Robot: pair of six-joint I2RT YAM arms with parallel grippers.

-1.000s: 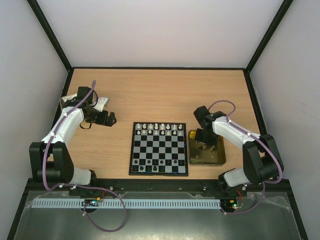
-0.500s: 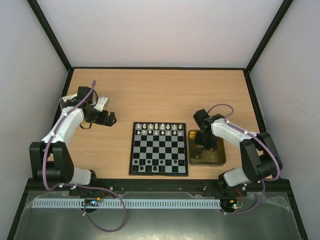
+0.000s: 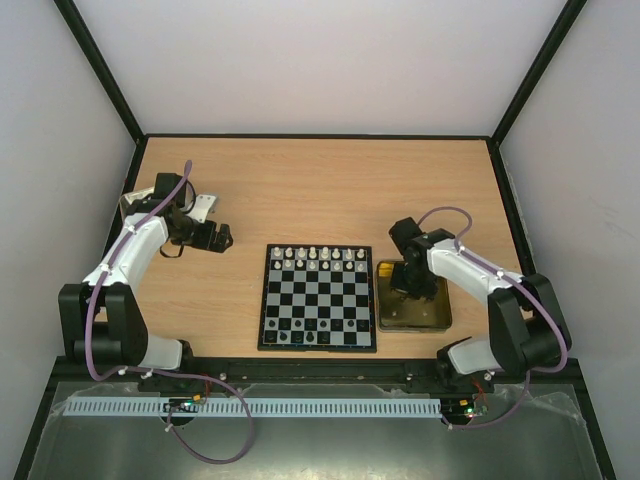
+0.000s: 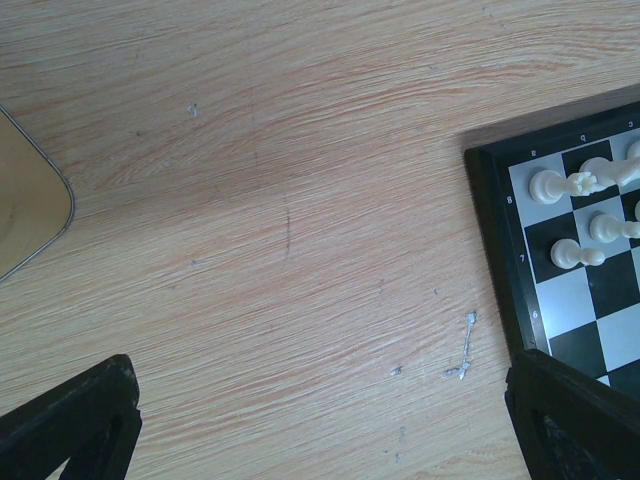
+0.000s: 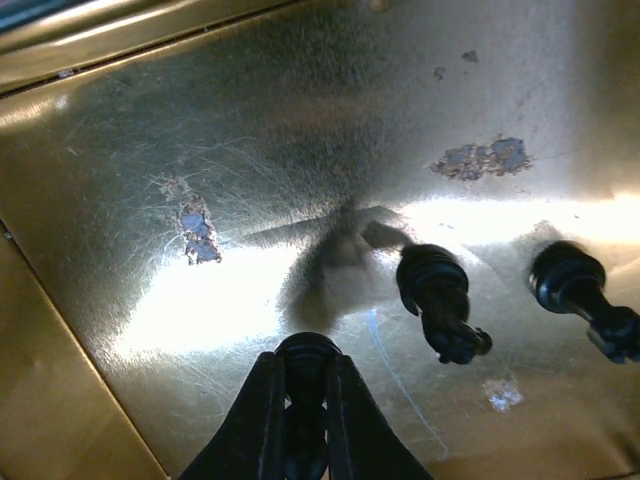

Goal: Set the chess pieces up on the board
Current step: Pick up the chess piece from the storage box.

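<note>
The step in hand is a pick-up from the gold tin [image 5: 250, 150], which sits just beside the right edge of the board [image 3: 318, 297] on the worktop [image 3: 300, 190]. The right hand [image 5: 305, 385] is down inside the tin, pinched shut on the rounded end of a black chess piece [image 5: 305, 352]. Next, I judge, comes a reopening of the fingers to regrip inside the tin, then a straight lift clear of the tin wall. After that, a carry to a vacant near-row square, where the piece must be set upright without knocking neighbours. The left hand [image 4: 320, 425] hangs spread wide, holding nothing, over the worktop left of the board.

Only the right wrist view shows the grip, and two more black pieces [image 5: 440, 300] lying on the tin floor. Only the overhead view shows the tally: white pieces [image 3: 315, 258] fill the far two rows, and a few dark ones [image 3: 300, 338] stand along the near edge. The left wrist view adds a rounded metal lid corner [image 4: 25, 200].
</note>
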